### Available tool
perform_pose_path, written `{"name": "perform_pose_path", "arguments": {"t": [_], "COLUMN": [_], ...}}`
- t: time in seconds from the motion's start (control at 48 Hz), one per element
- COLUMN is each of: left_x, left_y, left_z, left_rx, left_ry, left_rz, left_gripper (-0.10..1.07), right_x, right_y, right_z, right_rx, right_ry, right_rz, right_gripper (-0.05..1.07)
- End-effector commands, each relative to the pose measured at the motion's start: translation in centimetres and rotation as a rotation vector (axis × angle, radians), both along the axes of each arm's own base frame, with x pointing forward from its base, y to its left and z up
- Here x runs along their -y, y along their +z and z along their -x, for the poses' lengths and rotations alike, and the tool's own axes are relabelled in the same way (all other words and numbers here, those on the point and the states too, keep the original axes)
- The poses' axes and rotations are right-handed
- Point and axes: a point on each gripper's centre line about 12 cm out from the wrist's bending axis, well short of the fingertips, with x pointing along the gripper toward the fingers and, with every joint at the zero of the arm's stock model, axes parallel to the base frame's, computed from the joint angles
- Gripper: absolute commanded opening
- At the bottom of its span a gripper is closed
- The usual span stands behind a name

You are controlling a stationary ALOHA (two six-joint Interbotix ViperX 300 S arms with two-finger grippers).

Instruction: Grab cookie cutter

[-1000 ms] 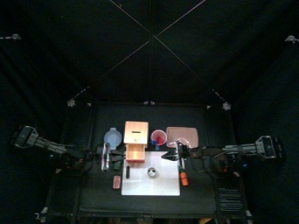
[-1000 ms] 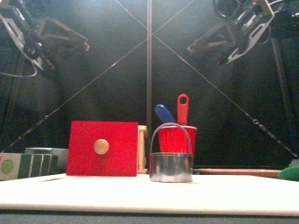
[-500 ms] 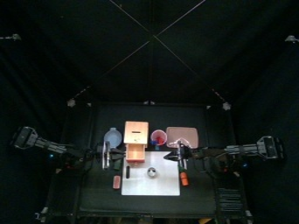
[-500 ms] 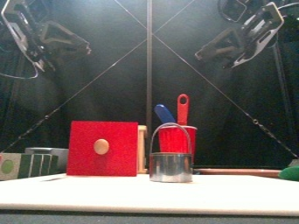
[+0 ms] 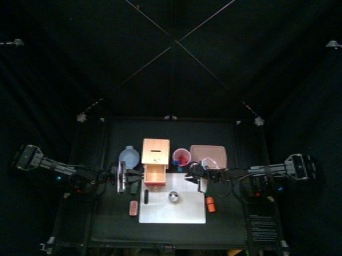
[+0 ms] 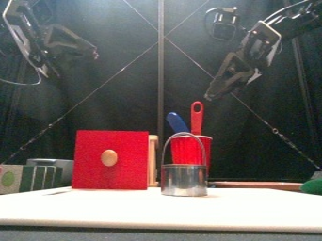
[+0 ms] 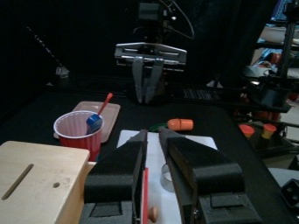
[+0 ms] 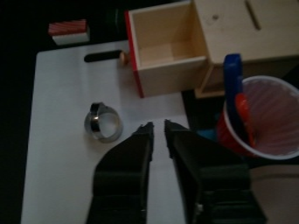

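The cookie cutter [image 6: 184, 179] is a small round metal ring standing on the white mat [image 5: 187, 212], in front of the red cup [image 6: 191, 149]. It shows in the top view [image 5: 174, 197] and in the right wrist view [image 8: 103, 122]. My right gripper [image 6: 214, 92] hangs high above the table, tilted down toward the middle. In the right wrist view, the right gripper [image 8: 158, 128] has its jaws close together and empty, with the ring off to one side. My left gripper [image 7: 155, 138] rests at the left, part open and empty, raised in the front view [image 6: 78, 44].
A wooden box with a red front [image 6: 109, 160] stands left of the cup [image 5: 181, 155]. The cup holds a red and a blue utensil. A pink tray [image 5: 209, 155] lies at the back right. An orange piece [image 5: 211, 204] and a small red piece [image 5: 132, 208] lie near the mat.
My right gripper has come down. The left arm and the objects have not moved.
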Motion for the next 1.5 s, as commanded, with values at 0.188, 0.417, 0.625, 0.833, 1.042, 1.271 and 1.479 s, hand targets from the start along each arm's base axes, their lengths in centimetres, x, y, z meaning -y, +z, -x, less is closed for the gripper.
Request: {"name": "perform_pose_path", "arguments": {"t": [0.188,0.417,0.625,0.833,1.042,1.271,1.479], "left_x": [-0.3,-0.7,-1.0,-1.4,-1.3,-1.2,-1.2], "left_y": [0.4,0.1,-0.4,-0.9,-1.3,-1.6,-1.9], "left_z": [-0.3,-0.1,0.1,0.4,0.6,0.8,1.0], "left_rx": [0.011,0.001,-0.011,-0.027,-0.035,-0.041,-0.051], "left_ry": [0.013,0.026,0.038,0.048,0.037,0.025,0.025], "left_rz": [-0.003,-0.012,-0.016,-0.026,-0.043,-0.058,-0.06], "left_gripper": [0.63,0.63,0.63,0.63,0.63,0.63,0.63], "right_x": [-2.8,-3.8,-4.7,-5.5,-6.4,-6.7,-6.5], "right_y": [0.8,0.4,-0.7,-2.0,-3.6,-4.8,-5.0], "right_z": [-2.1,-5.4,-8.0,-10.1,-11.3,-11.9,-12.2], "right_rx": [-0.152,-0.211,-0.299,-0.414,-0.49,-0.528,-0.53], "right_ry": [0.003,-0.011,-0.02,-0.048,-0.05,-0.065,-0.072], "right_rz": [-0.015,-0.05,-0.041,-0.052,-0.047,-0.084,-0.092], "right_gripper": [0.95,0.95,0.95,0.95,0.95,0.84,0.56]}}
